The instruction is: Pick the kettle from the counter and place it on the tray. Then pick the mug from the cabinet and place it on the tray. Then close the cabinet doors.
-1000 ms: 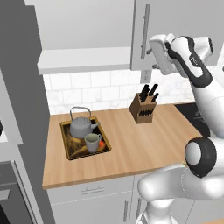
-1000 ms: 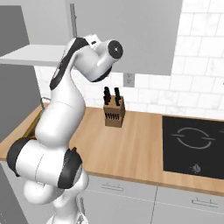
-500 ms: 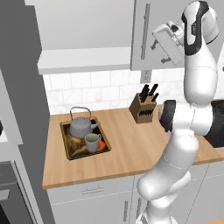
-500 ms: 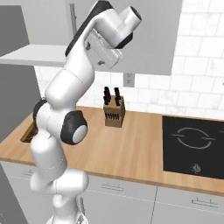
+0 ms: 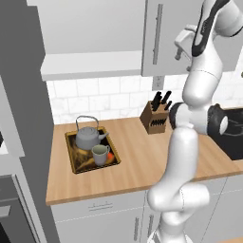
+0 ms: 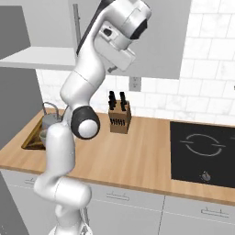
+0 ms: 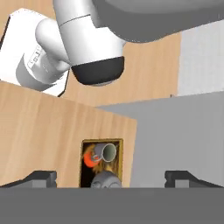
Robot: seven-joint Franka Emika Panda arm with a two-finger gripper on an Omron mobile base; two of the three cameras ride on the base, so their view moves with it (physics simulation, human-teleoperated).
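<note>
The grey kettle (image 5: pixel 88 138) and the grey-green mug (image 5: pixel 100 154) both stand in the gold-rimmed tray (image 5: pixel 75 158) on the wooden counter (image 5: pixel 137 161). From above, the hand view shows the tray (image 7: pixel 86 171) with the mug (image 7: pixel 106 151) and the kettle (image 7: pixel 104 180) in it. My gripper (image 5: pixel 180 46) hangs high in front of the cabinet's right door (image 5: pixel 168 38), just right of its bar handle (image 5: pixel 156 35). Its fingertips (image 7: pixel 42 177) stand wide apart, open and empty. That door is shut. The left half of the cabinet is open, with its pale shelf (image 5: pixel 90 65) bare.
A knife block (image 5: pixel 156 118) stands against the tiled wall. The black stovetop (image 6: pixel 202 151) lies at the counter's right. A tall grey panel (image 5: pixel 21 104) rises at the far left beside the tray. My own arm (image 5: pixel 190 142) stands over the counter's middle.
The arm has swung from a bent pose into a tall upright one. The hand has stayed high by the right door's handle.
</note>
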